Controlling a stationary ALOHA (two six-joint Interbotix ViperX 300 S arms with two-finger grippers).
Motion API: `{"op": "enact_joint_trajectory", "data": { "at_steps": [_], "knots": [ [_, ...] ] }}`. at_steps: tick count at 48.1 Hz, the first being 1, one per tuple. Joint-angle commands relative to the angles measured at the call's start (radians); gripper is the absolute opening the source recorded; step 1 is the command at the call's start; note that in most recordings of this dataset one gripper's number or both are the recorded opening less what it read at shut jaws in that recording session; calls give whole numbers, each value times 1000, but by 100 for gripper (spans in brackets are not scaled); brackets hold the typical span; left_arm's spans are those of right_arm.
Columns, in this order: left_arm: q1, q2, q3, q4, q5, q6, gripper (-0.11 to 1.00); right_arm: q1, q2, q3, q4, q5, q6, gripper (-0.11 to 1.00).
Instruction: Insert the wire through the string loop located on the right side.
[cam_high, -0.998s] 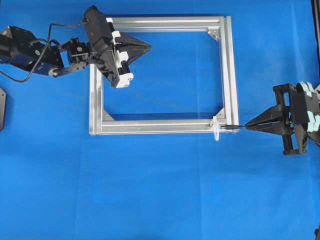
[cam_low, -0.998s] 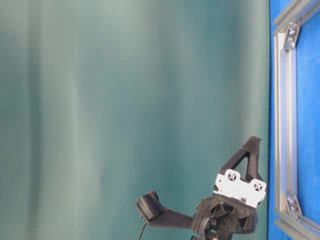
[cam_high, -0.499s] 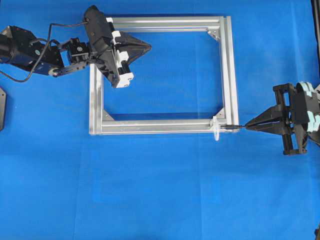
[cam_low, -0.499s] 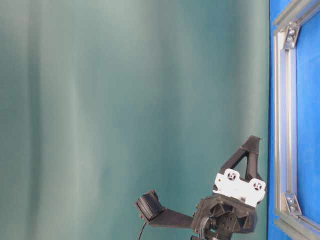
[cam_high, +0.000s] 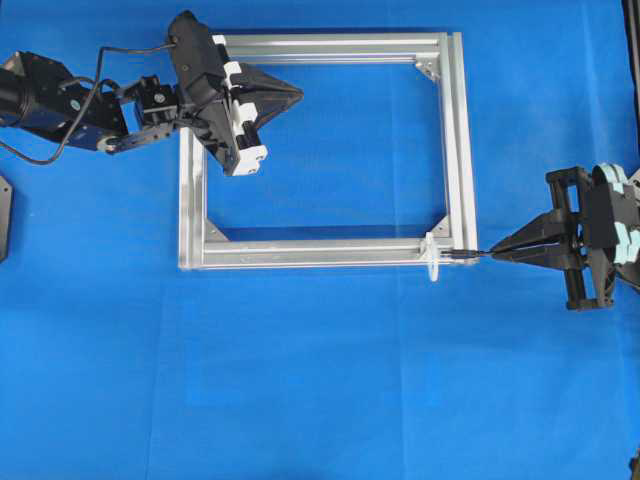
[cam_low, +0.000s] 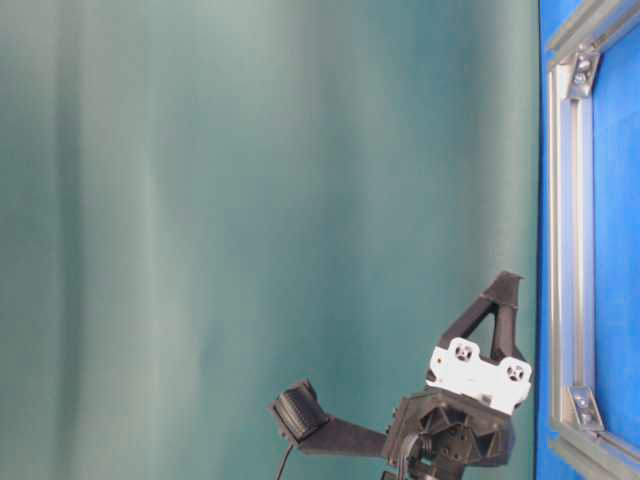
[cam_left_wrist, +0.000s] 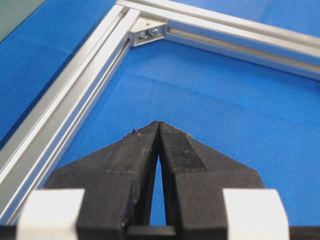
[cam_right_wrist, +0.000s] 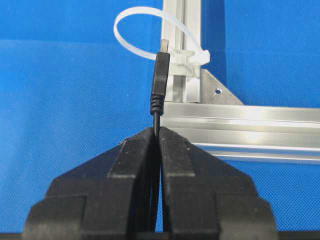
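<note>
Black wire (cam_right_wrist: 160, 82) pinched in our right gripper (cam_right_wrist: 156, 131), plug just short of the string loop (cam_right_wrist: 150, 30); next we judge a straight push through. Left gripper (cam_left_wrist: 158, 125) closed, empty.

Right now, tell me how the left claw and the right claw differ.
The right claw is shut on the wire, its plug tip at the string loop; the left claw is shut on nothing. The left claw hangs over the silver frame's upper left corner; the right claw sits outside its lower right corner. Both are black and closed.
</note>
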Motion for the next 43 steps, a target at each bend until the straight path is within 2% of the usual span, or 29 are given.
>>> {"op": "enact_joint_trajectory", "data": {
  "at_steps": [1, 22, 43],
  "knots": [
    [-2, -32, -17, 3, -9, 0, 0, -2, 0, -11, 2, -9, -2, -4],
    [-2, -32, -18, 3, -9, 0, 0, -2, 18, -32, 0, -14, -2, -4],
    [-2, -32, -21, 3, -9, 2, 0, -8, 238, -133, 2, -149, -3, -4]
  ]
}}
